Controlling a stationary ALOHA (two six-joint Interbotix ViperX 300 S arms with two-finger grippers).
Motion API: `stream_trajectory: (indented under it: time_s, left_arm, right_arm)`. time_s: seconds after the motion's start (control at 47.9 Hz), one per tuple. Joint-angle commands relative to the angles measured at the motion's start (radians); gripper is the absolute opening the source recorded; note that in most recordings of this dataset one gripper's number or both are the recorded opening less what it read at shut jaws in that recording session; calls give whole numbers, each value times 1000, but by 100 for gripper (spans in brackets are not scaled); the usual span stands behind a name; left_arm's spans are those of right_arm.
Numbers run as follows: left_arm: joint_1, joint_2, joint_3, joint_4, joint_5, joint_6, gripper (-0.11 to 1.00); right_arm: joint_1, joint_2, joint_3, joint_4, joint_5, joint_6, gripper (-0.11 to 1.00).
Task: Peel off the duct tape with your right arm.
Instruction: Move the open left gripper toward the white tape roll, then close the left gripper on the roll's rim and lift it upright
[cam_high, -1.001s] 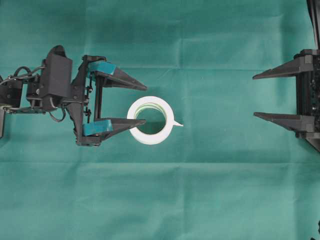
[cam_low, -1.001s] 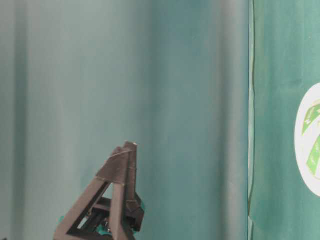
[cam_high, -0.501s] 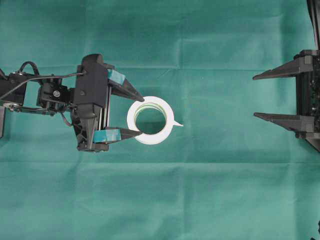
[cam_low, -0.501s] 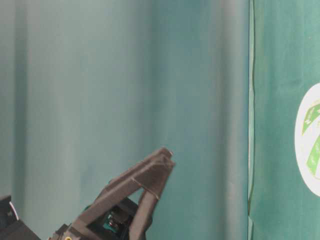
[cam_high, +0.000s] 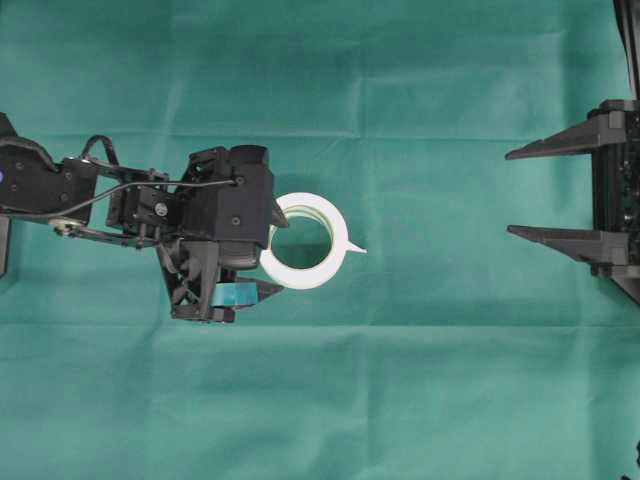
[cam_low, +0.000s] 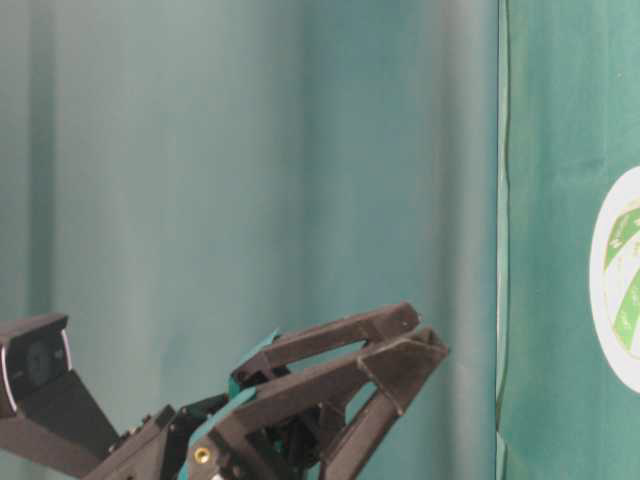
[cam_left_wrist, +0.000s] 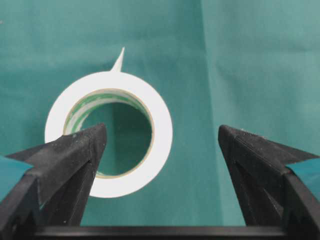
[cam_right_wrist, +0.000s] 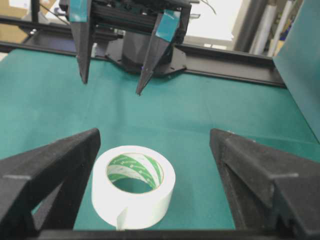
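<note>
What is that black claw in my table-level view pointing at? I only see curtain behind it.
Observer: A white roll of duct tape lying flat on the green cloth. Your claw is the left gripper, pointing down near it.
Operator: Has it grabbed the roll?
Observer: No. Its jaws stand open, and the right wrist view shows its tips in the air, clear of the roll.
Operator: Is there another claw?
Observer: Yes, the right gripper, also open, well off to the right. That is the side where the roll's small pointed tab sticks out.
</note>
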Motion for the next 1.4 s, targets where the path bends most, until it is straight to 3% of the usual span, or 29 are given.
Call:
stream_trajectory:
  time_s: [0.0, 0.501, 1.377]
  left_arm:
    - [-3, -3, -29, 0, 2, 0, 97]
    - [-3, 126, -29, 0, -6, -2, 97]
    - [0, 344, -58, 0, -130, 3, 97]
  right_arm:
    - [-2, 6, -12, -2, -11, 2, 87]
    - [-2, 6, -9, -2, -11, 2, 87]
    - [-2, 8, 2, -2, -28, 3, 87]
